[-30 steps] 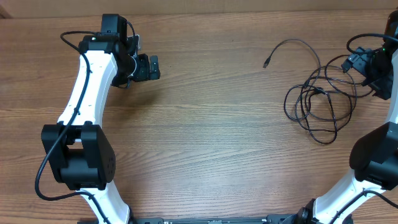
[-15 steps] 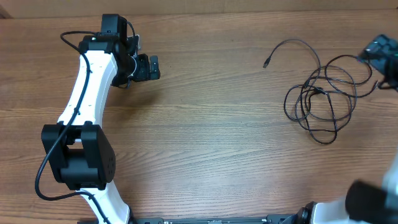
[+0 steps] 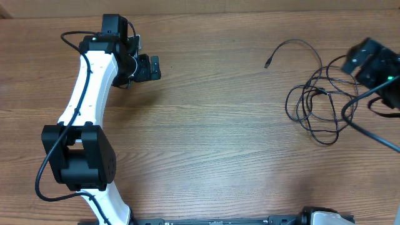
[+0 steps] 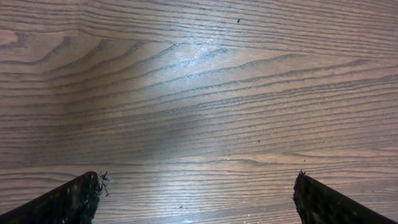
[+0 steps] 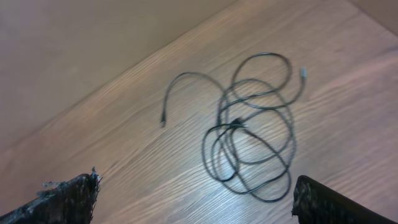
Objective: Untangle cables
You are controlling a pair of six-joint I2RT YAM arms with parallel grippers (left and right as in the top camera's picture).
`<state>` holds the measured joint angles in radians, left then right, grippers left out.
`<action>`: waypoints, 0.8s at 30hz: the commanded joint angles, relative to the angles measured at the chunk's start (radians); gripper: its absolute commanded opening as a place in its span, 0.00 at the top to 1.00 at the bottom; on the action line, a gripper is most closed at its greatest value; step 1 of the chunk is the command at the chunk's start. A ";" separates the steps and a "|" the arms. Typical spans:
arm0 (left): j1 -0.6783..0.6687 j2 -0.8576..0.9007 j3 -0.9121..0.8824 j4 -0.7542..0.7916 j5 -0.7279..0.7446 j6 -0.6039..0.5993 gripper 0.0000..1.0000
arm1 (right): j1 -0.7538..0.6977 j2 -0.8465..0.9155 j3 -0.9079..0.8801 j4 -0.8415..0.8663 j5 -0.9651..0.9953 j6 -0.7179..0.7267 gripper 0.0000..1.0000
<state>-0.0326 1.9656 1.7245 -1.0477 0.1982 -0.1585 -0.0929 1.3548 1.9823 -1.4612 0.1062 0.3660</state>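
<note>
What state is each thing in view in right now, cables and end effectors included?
cables: tangled in overlapping loops, lying on the table, not held.
left end effector: open, empty, far from the cables.
right end effector: open, empty, raised, not touching the cables.

The left arm (image 3: 84, 87) has white links, black joint housings and a black cable (image 3: 38, 175) looped outside (the right arm (image 3: 370, 61) shows a green light (image 3: 392, 78)).
</note>
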 commanded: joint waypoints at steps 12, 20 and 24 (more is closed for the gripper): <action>-0.007 0.009 -0.003 0.002 0.004 -0.014 0.00 | 0.044 -0.006 -0.053 0.002 0.005 0.001 0.00; -0.007 0.009 -0.003 0.002 0.004 -0.014 0.00 | 0.047 -0.035 -0.238 0.002 0.005 0.001 0.00; -0.007 0.009 -0.003 0.002 0.005 -0.014 0.00 | 0.047 -0.079 -0.332 0.002 0.005 0.001 0.00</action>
<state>-0.0326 1.9656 1.7245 -1.0477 0.1982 -0.1585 -0.0517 1.3346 1.6978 -1.4597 0.1047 0.3653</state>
